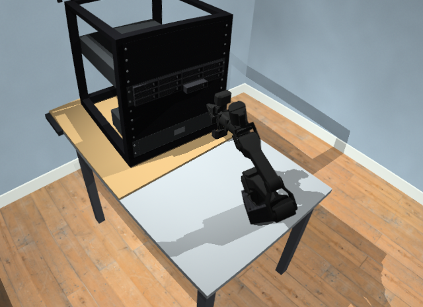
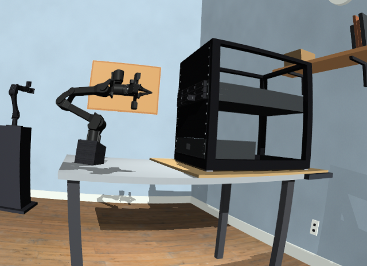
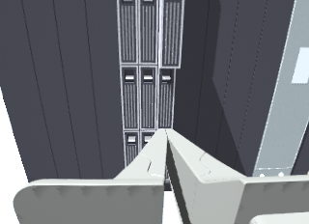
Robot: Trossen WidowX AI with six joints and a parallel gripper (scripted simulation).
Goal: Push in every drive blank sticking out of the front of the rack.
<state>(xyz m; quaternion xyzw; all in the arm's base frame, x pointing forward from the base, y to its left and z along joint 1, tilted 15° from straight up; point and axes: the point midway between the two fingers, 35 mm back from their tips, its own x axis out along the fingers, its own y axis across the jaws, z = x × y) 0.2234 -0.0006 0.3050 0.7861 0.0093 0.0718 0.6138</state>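
Observation:
The black open-frame rack [image 1: 150, 67] stands on a tan board at the table's far left; it also shows in the exterior view [image 2: 242, 106]. A row of grey drive blanks [image 1: 177, 82] crosses its front panel. One drive blank [image 1: 194, 86] sticks out of the row, right of centre. In the wrist view the blanks form a grid, and the one that sticks out [image 3: 172, 31] is at the top right. My gripper [image 2: 150, 92] is shut on nothing, level with the drive row and well short of the rack's front. Its fingertips [image 3: 165, 132] meet in a point that faces the blanks.
A lower grey unit [image 1: 170, 134] with a small plate fills the rack's bottom. The arm's base [image 1: 268, 201] sits on the white half of the table. A wall shelf [image 2: 331, 60] hangs behind the rack. A black pedestal with a second small arm [image 2: 14, 165] stands on the floor.

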